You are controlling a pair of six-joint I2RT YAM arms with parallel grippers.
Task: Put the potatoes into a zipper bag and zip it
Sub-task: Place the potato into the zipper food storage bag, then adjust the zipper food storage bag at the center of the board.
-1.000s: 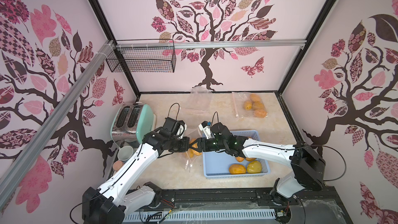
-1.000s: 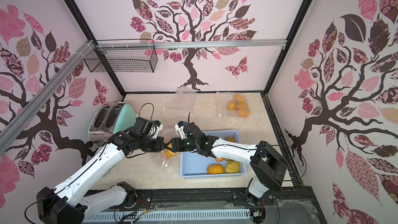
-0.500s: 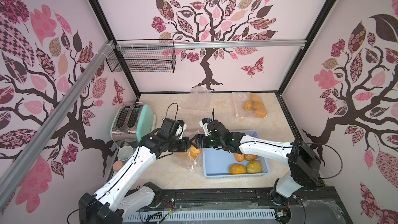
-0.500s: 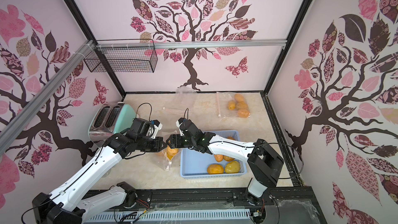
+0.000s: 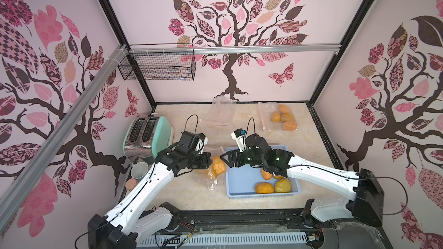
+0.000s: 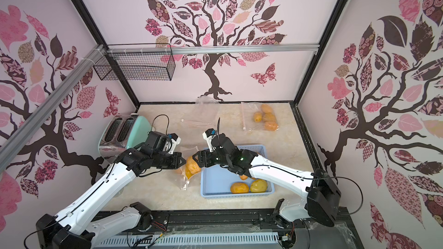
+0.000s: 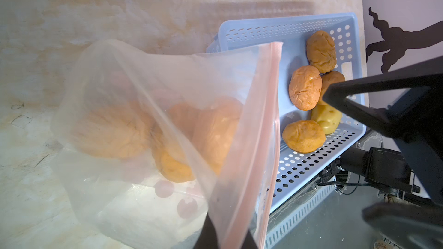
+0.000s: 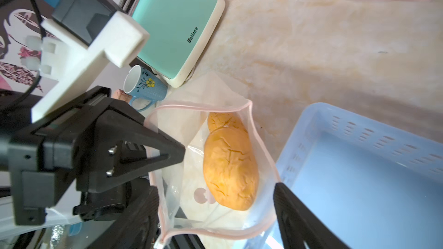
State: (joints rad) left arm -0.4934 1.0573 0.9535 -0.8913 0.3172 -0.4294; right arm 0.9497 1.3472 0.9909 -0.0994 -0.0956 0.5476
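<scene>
A clear zipper bag [image 5: 214,176] with a pink zip strip hangs open between the arms, left of the blue basket [image 5: 239,183]. My left gripper [image 5: 210,160] is shut on the bag's rim [image 7: 263,125]. Wrinkled orange potatoes [image 8: 230,164] lie inside the bag. My right gripper [image 8: 215,195] stands open at the bag's mouth, its fingers [image 8: 287,202] on either side of it and nothing between them. In the basket lie several orange potatoes [image 7: 305,87] and a yellow-green one [image 7: 327,118]. Both top views show the bag [image 6: 189,171] and both grippers.
A mint toaster [image 5: 148,137], a blue mug [image 5: 140,170] and a pinkish fruit [image 5: 131,184] stand at the left. At the back right lies a second bag holding potatoes [image 5: 282,117], with an empty bag [image 5: 220,113] at the back middle. A wire basket [image 5: 158,65] hangs on the wall.
My right gripper's jaws have opened wider at the bag's mouth. The left gripper has kept its hold on the bag's rim and has barely moved.
</scene>
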